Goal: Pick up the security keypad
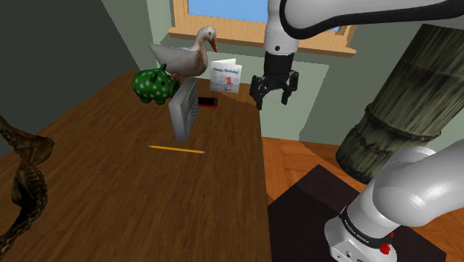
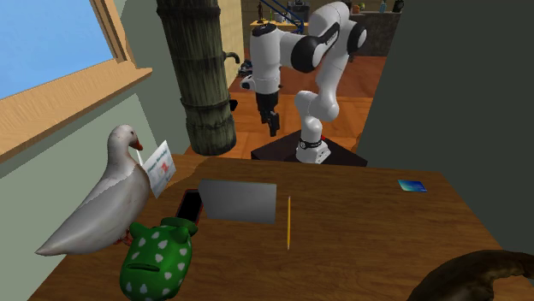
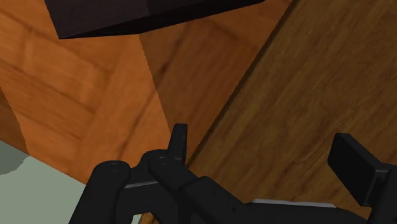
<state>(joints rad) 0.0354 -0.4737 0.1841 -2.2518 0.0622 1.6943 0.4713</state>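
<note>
Black fingers of my claw (image 3: 263, 137) stand apart with nothing between them in the wrist view, poised above the edge of the wooden tabletop (image 3: 318, 76) and the plank floor (image 3: 76, 83) beside it. One security keypad (image 1: 184, 109), a grey slab standing on its edge on the tabletop, lies well apart from the claw, lower and toward the shoulder view's left. The shoulder view catches its keyed face, while the second exterior view presents its plain grey back. Around it I count one duck figure (image 1: 186, 52), one green piggy bank (image 1: 155, 84) with white spots, one folded card (image 1: 225, 77) propped under the window sill, one small black-and-red object (image 1: 207, 103) just beside the keypad, and one yellow pencil (image 1: 176, 149) lying flat nearer the tabletop's middle. One twisted dark sculpture (image 1: 26, 179) stands at the near corner in the shoulder view. The second exterior view adds one small blue card (image 2: 412, 185) near the tabletop's far edge. One striped column (image 1: 401, 104) rises from the floor beside my dark stand (image 1: 297, 216).
</note>
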